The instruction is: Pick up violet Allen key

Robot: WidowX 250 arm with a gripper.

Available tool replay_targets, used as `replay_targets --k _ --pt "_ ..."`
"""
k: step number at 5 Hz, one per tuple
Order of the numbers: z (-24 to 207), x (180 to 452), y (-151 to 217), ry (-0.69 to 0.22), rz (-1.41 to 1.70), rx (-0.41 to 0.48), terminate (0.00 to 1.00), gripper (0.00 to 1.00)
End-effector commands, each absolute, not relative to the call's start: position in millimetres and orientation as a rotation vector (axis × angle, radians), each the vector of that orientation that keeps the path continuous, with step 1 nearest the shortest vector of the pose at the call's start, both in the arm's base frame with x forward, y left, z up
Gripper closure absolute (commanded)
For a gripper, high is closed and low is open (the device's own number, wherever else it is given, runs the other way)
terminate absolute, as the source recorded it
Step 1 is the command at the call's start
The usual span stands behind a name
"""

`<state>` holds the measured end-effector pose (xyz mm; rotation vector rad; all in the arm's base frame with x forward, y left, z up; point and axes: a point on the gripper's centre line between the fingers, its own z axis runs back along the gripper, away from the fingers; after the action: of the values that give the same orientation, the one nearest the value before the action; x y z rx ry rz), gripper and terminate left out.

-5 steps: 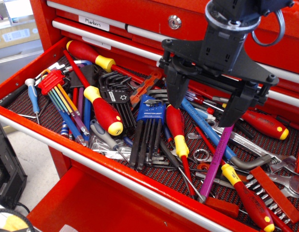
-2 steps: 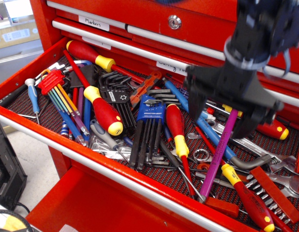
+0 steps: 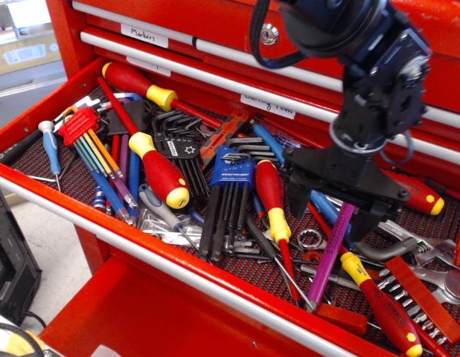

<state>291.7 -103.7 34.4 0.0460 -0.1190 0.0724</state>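
The violet Allen key (image 3: 328, 256) is a long magenta-violet hex bar with dark print. It lies slanted in the right half of the open red drawer (image 3: 141, 249), on top of other tools. Its upper end is hidden under my gripper. My black gripper (image 3: 330, 214) is low over that upper end and open, with one finger (image 3: 299, 201) to the key's left and the other on its right. I cannot tell whether the fingers touch the key.
A long blue hex bar (image 3: 272, 145) runs under the gripper. Red-and-yellow screwdrivers (image 3: 272, 197) lie beside the key, with wrenches (image 3: 394, 249) to its right. A blue-holder hex set (image 3: 231, 169) is mid-drawer and a rainbow key set with a red holder (image 3: 80, 125) is at the left.
The gripper has swung right and come down from above the drawer to straddle the upper end of the violet key. The key and the other tools have not moved.
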Motion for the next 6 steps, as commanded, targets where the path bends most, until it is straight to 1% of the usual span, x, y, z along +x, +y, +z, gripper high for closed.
replay_targets --k 1,2,4,5,6 --pt "33.1 310.5 -103.4 -0.181 0.038 -0.019 0.0 0.0" --pt "25.1 315.7 -105.6 -0.188 0.034 -0.034 0.0 0.0" --pt "15.0 315.9 -107.1 -0.204 0.036 -0.039 0.0 0.0" --pt "14.9 314.3 -109.2 -0.202 0.055 -0.03 0.0 1.0" --pt "13.3 313.7 -110.1 -0.2 0.062 -0.041 0.0 1.0"
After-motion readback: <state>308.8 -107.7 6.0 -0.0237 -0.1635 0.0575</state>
